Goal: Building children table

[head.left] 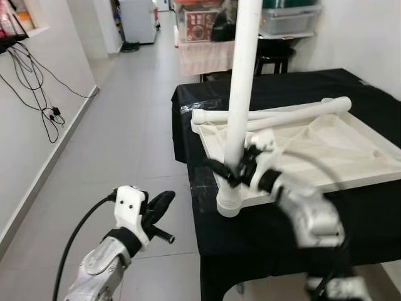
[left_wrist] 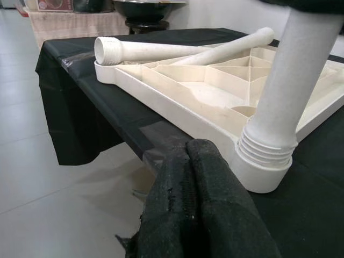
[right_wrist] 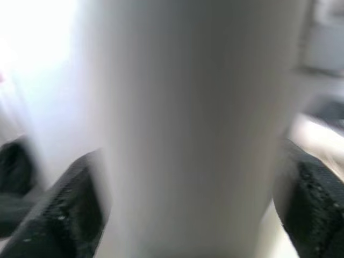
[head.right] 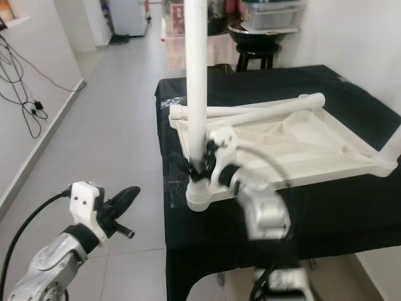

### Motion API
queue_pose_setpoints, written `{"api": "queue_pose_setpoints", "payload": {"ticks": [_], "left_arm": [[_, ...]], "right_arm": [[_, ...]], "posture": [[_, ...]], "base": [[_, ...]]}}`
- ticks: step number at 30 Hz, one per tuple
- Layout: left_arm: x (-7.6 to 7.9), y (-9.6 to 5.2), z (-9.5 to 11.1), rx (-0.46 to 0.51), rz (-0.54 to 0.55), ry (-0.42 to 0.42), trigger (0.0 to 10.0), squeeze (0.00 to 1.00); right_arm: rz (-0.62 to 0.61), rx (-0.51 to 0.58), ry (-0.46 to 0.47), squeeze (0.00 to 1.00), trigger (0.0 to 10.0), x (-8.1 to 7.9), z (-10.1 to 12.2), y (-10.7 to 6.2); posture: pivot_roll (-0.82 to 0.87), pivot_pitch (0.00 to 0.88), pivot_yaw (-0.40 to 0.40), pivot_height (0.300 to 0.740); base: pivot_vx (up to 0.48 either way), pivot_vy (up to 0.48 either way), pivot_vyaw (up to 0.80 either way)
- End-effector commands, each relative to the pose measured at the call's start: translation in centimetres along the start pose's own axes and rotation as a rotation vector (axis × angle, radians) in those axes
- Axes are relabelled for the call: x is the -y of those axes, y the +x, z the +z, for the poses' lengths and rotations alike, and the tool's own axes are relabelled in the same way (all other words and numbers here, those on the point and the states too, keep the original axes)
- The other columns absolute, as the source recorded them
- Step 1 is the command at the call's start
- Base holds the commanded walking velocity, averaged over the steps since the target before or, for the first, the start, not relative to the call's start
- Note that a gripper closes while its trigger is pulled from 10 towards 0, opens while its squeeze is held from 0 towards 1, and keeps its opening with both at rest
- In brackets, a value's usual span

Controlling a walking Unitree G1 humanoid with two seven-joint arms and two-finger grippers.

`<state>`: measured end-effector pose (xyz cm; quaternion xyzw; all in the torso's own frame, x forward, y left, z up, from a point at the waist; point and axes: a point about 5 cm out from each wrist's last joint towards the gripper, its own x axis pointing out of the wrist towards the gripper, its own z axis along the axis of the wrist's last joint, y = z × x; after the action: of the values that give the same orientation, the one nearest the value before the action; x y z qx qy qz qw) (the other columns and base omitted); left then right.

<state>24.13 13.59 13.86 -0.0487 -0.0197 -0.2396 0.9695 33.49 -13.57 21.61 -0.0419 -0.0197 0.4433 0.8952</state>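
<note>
A white plastic tabletop (head.left: 351, 150) lies upside down on a table draped in black cloth (head.left: 376, 213). One white table leg (head.left: 241, 94) stands upright in the near-left corner socket (head.left: 229, 204), its screw thread showing above the socket (left_wrist: 266, 148). My right gripper (head.left: 233, 170) is shut on this leg just above the socket, with a finger (right_wrist: 75, 209) on each side. Two loose legs (head.left: 276, 114) lie across the tabletop's far edge. My left gripper (head.left: 164, 202) hangs low over the floor, left of the table, shut on nothing.
Grey tiled floor (head.left: 125, 138) stretches to the left of the table. Black cables (head.left: 37, 94) hang down the left wall. Behind the table stand a dark stool (head.left: 272, 61) and shelves with storage boxes (head.left: 288, 19).
</note>
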Motion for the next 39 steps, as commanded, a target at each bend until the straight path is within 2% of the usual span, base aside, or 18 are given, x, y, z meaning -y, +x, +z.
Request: {"api": "queue_pose_setpoints", "payload": {"ticks": [1, 3, 7, 12, 13, 14, 17, 22, 25, 27, 28, 30, 31, 32, 33, 34, 37, 39], "left_arm": [[0.5, -0.1, -0.4, -0.023, -0.04, 0.004, 10.0, 0.0], [0.8, -0.2, -0.4, -0.03, -0.059, 0.003, 10.0, 0.0], [2.6, -1.3, -1.0, -0.088, -0.206, -0.006, 10.0, 0.0], [3.3, -1.8, -1.2, -0.105, -0.247, 0.003, 10.0, 0.0], [3.4, -1.7, -1.2, -0.104, -0.25, 0.012, 10.0, 0.0], [3.4, -1.7, -1.2, -0.102, -0.249, 0.024, 10.0, 0.0], [3.4, -1.7, -1.2, -0.1, -0.249, 0.034, 10.0, 0.0], [3.2, -2.2, -1.1, -0.094, -0.208, 0.087, 10.0, 0.0], [3.2, -2.3, -1.0, -0.091, -0.2, 0.1, 10.0, 0.0], [2.6, -2.5, -0.8, -0.053, -0.144, 0.103, 10.0, 0.0], [2.6, -2.5, -0.8, -0.053, -0.144, 0.103, 10.0, 0.0], [2.2, -2.7, -0.8, -0.03, -0.116, 0.098, 10.0, 0.0], [2.2, -2.7, -0.8, -0.03, -0.116, 0.098, 10.0, 0.0], [2.0, -2.6, -0.7, -0.026, -0.11, 0.104, 10.0, 0.0], [2.0, -2.6, -0.7, -0.026, -0.11, 0.104, 10.0, 0.0], [1.8, -2.5, -0.7, -0.025, -0.107, 0.109, 10.0, 0.0], [1.5, -2.3, -1.0, -0.019, -0.103, 0.099, 10.0, 0.0], [1.5, -2.1, -1.2, -0.025, -0.112, 0.088, 10.0, 0.0]], "right_arm": [[0.155, -0.044, 0.033, 0.0, 10.0, -0.4, -1.3, 0.6], [0.204, -0.067, 0.038, 0.0, 10.0, -0.2, -1.6, 0.7], [0.364, -0.139, 0.053, 0.0, 10.0, 0.1, -2.3, 1.3], [0.339, -0.132, 0.108, 0.0, 10.0, 0.9, -2.2, 2.7], [0.352, -0.131, 0.125, 0.0, 7.1, 1.0, -2.3, 2.9], [0.371, -0.135, 0.147, 0.0, 0.0, 1.1, -2.5, 2.7], [0.395, -0.14, 0.161, 0.0, 0.0, 1.3, -2.7, 2.5], [0.375, -0.173, 0.205, 0.0, 0.0, 2.1, -4.9, -0.5], [0.364, -0.177, 0.208, 0.0, 0.0, 2.2, -5.2, -1.0], [0.166, -0.204, 0.18, 0.0, 0.0, 1.7, -7.0, -3.1], [0.166, -0.204, 0.18, 0.0, 0.0, 1.7, -7.0, -3.1], [-0.143, -0.274, 0.122, 0.0, 0.0, 0.1, -8.7, -4.2], [-0.143, -0.274, 0.122, 0.0, 0.0, 0.1, -8.7, -4.2], [-0.369, -0.317, 0.161, 0.0, 0.0, -1.8, -9.6, -4.7], [-0.369, -0.317, 0.161, 0.0, 0.0, -1.8, -9.6, -4.7], [-0.505, -0.343, 0.193, 0.0, 0.0, -4.0, -10.2, -5.4], [-0.552, -0.354, 0.131, 0.0, 0.0, -5.3, -10.1, -6.1], [-0.544, -0.345, 0.102, 0.0, 0.0, -4.5, -10.0, -5.8]], "posture": [[0.0, 0.0, 0.019, 0.74], [0.0, 0.0, 0.018, 0.74], [0.01, 0.0, 0.011, 0.74], [0.01, 0.0, 0.012, 0.74], [0.02, 0.0, 0.014, 0.74], [0.02, 0.0, 0.015, 0.74], [0.02, 0.0, 0.015, 0.74], [-0.01, 0.0, 0.025, 0.74], [-0.01, 0.0, 0.025, 0.74], [-0.04, 0.0, 0.011, 0.74], [-0.04, 0.0, 0.011, 0.74], [-0.05, 0.0, 0.012, 0.74], [-0.05, 0.0, 0.012, 0.74], [-0.06, 0.0, 0.017, 0.74], [-0.06, 0.0, 0.017, 0.74], [-0.07, 0.0, 0.026, 0.74], [-0.1, 0.0, 0.043, 0.74], [-0.08, 0.0, 0.032, 0.74]], "base": [[0.0, 0.0, 0.0], [0.0, 0.0, 0.0], [0.0, 0.0, 0.0], [0.0, 0.0, 0.0], [0.0, 0.0, 0.0], [0.0, 0.0, 0.0], [0.0, 0.0, 0.0], [0.0, 0.0, 0.0], [0.0, 0.0, 0.0], [0.0, 0.0, 0.0], [0.0, 0.0, 0.0], [0.0, 0.0, 0.0], [0.0, 0.0, 0.0], [0.0, 0.0, 0.0], [0.0, 0.0, 0.0], [0.0, 0.0, 0.0], [0.0, 0.0, 0.0], [0.0, 0.0, 0.0]]}}
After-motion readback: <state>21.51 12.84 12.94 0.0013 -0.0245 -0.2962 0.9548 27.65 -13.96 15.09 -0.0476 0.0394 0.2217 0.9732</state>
